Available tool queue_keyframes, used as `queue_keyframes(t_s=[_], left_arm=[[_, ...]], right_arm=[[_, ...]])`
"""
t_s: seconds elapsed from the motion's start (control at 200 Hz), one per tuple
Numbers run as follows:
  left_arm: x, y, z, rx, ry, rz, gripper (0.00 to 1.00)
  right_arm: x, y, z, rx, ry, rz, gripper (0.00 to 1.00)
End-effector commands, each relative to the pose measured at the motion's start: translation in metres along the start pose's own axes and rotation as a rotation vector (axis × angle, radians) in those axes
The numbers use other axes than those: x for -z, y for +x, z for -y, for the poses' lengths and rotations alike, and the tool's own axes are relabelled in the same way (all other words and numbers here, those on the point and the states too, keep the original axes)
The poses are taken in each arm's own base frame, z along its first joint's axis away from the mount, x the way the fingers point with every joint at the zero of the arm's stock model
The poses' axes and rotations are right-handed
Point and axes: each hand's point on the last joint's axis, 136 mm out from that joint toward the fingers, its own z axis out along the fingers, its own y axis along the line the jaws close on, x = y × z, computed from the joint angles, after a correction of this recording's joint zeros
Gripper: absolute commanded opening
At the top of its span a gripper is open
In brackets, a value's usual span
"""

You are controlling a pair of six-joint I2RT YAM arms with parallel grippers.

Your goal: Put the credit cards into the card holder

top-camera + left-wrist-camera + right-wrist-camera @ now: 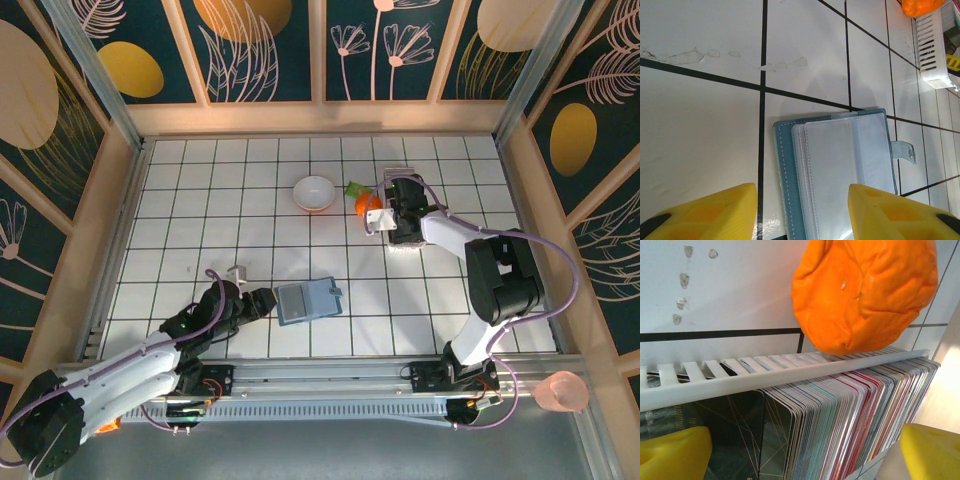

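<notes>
My left gripper [802,212] is hanging open, its yellow fingers straddling the near end of the card holder [840,160], which is lying opened flat on the tiled table [700,125]. My right gripper [805,455] is gaping wide on either side of the credit cards [850,410], which are standing on edge in a white rack [765,377] just to the right of an orange lump [865,290].

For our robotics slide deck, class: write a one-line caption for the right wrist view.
Open right pincer facing credit cards standing in a white rack, an orange lump beside it.
</notes>
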Motion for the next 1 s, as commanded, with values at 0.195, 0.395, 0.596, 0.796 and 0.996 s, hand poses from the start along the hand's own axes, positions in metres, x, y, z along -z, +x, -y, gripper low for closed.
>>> queue_keyframes(t_s=[0.195, 0.395, 0.596, 0.796, 0.996], left_arm=[[-0.002, 0.002, 0.002, 0.001, 0.018, -0.004, 0.47], [-0.002, 0.003, 0.000, 0.005, 0.021, -0.001, 0.44], [-0.003, 0.003, -0.001, 0.007, 0.021, -0.002, 0.42], [-0.002, 0.004, 0.000, 0.010, 0.024, -0.004, 0.40], [-0.001, 0.004, -0.001, 0.015, 0.029, -0.003, 0.38]], right_arm=[[0.005, 0.013, 0.023, -0.007, 0.096, -0.037, 0.78], [0.010, 0.014, 0.026, -0.022, 0.104, -0.033, 0.67], [0.012, 0.018, 0.028, -0.030, 0.107, -0.040, 0.60], [0.015, 0.018, 0.029, -0.038, 0.108, -0.038, 0.54], [0.017, 0.018, 0.026, -0.040, 0.104, -0.034, 0.42]])
